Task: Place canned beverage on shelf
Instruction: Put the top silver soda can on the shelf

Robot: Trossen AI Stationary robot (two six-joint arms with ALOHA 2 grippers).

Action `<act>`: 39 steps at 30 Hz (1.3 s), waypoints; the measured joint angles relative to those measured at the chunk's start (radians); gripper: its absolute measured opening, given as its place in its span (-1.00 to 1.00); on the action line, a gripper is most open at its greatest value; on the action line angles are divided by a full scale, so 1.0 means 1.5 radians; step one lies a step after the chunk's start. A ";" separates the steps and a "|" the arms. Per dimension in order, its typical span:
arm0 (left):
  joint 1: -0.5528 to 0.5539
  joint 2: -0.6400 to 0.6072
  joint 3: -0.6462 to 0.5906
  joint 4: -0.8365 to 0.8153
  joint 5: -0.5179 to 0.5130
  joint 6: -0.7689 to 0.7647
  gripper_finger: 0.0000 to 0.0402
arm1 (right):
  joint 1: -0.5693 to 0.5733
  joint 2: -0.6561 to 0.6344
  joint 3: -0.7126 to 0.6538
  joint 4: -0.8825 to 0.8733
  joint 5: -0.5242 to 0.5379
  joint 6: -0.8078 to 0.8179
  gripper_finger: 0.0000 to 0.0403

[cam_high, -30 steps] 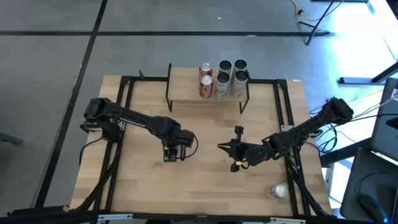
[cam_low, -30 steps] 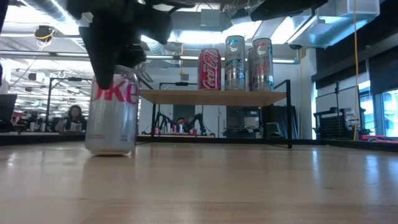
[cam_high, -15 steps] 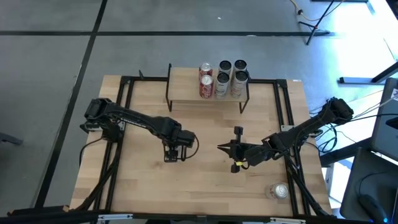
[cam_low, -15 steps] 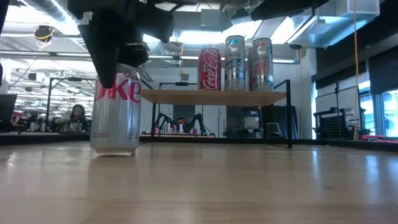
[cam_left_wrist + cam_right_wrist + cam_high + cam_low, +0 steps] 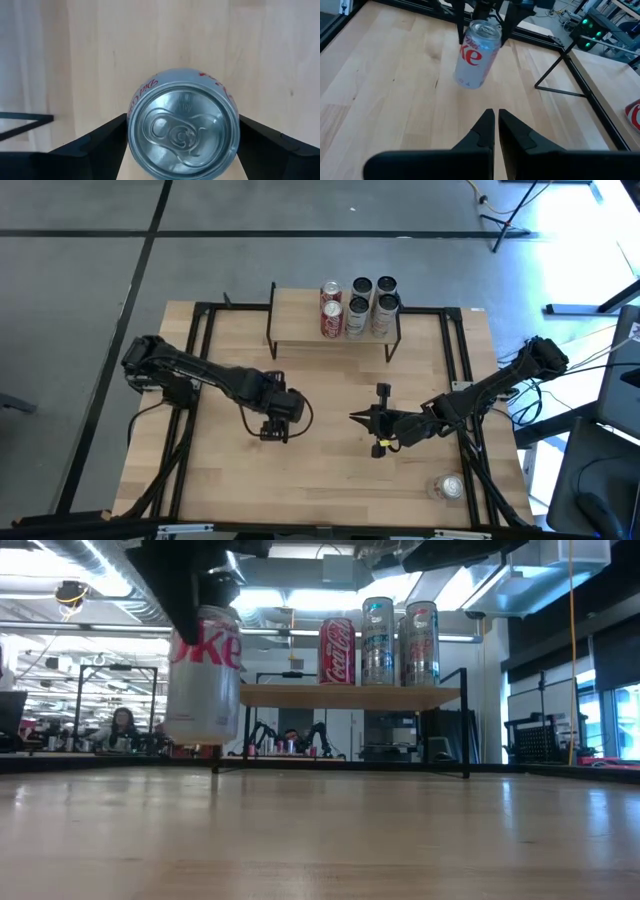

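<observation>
A silver Diet Coke can (image 5: 204,675) is gripped near its top between the fingers of the left gripper (image 5: 273,423) and is held upright, clear of the table (image 5: 330,480), with a gap seen under its base in the low view. From the left wrist view, the can's lid (image 5: 183,131) is seen filling the space between the two dark fingers (image 5: 95,145). The shelf (image 5: 300,318) is set at the far edge of the table, well apart from the held can. Its right part is taken up by a red Coca-Cola can (image 5: 337,652) and tall silver cans (image 5: 378,641), while its left part is bare. The right gripper (image 5: 362,418) is kept pressed shut, high over the table's middle, to the right of the held can. Another can (image 5: 450,486) is standing near the table's near right corner.
</observation>
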 joint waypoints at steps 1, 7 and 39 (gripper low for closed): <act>0.000 0.000 0.000 0.006 -0.008 0.000 0.56 | 0.000 0.000 0.000 0.000 0.000 0.000 -0.93; 0.001 0.000 -0.022 0.051 -0.016 0.004 0.56 | 0.000 0.000 0.000 0.000 0.000 0.000 -0.93; 0.000 0.004 -0.138 0.268 -0.014 -0.013 0.56 | 0.000 0.000 0.000 0.000 0.000 0.000 -0.93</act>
